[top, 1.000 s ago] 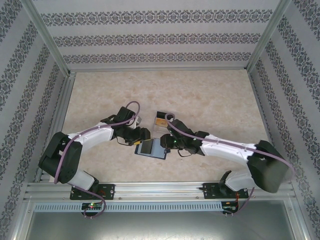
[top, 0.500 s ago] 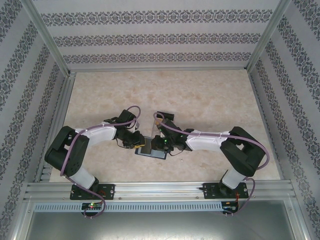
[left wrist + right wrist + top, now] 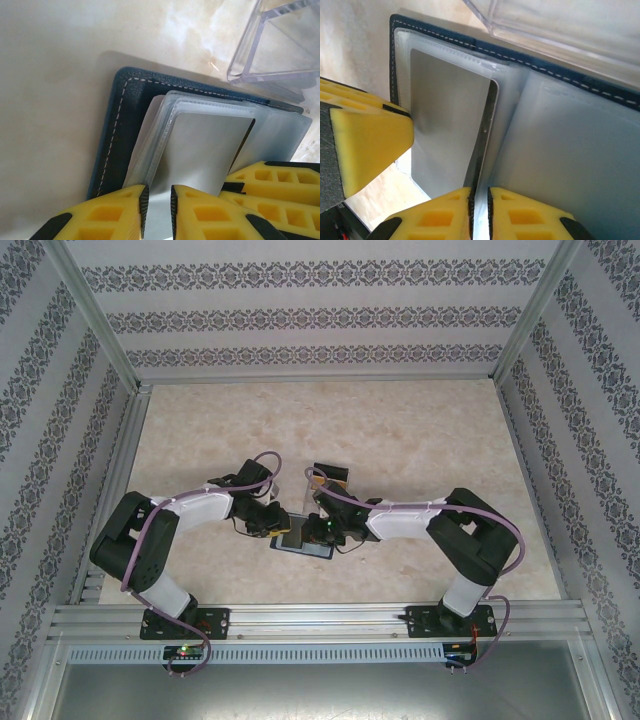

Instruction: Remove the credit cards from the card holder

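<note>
Since half a second ago the right arm has folded its elbow further inward; the card holder (image 3: 303, 544) has kept its place, lying open on the counter (image 3: 420, 440) between both arms. Its cover is navy with pale stitching, and cloudy clear sleeves (image 3: 570, 165) lie inside. One sleeve holds a credit card (image 3: 205, 150), grey with glare and dark along one edge.

The right pincer (image 3: 479, 205) is pressed almost together, not yet pinching that leaf where the dark edge runs into the slit. The left pincer (image 3: 157, 202) is drawn to a narrow slit at the sleeve's edge; whether it clamps anything I cannot tell. Both wrist views show a clear acrylic stand (image 3: 280, 45) just beside the holder. The overhead view shows the arms hiding most of the holder.
</note>
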`<action>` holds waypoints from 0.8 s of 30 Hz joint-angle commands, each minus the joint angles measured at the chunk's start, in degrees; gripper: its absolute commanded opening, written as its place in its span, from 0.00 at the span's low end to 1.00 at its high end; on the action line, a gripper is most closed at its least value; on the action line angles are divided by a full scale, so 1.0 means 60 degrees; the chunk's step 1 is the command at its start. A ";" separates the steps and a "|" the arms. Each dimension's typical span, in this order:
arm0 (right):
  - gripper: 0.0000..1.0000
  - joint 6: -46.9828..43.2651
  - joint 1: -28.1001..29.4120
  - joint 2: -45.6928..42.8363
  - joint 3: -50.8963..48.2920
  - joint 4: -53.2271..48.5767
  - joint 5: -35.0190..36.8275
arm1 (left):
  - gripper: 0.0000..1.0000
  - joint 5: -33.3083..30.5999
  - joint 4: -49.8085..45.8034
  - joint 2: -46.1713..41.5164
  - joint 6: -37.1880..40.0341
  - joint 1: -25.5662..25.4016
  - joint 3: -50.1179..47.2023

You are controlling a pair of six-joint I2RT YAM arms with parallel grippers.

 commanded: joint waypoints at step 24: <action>0.00 0.0363 -0.0638 -0.0745 -0.1124 0.0864 -0.0232 | 0.22 -0.0453 -0.0645 0.0411 0.0032 0.0078 -0.0013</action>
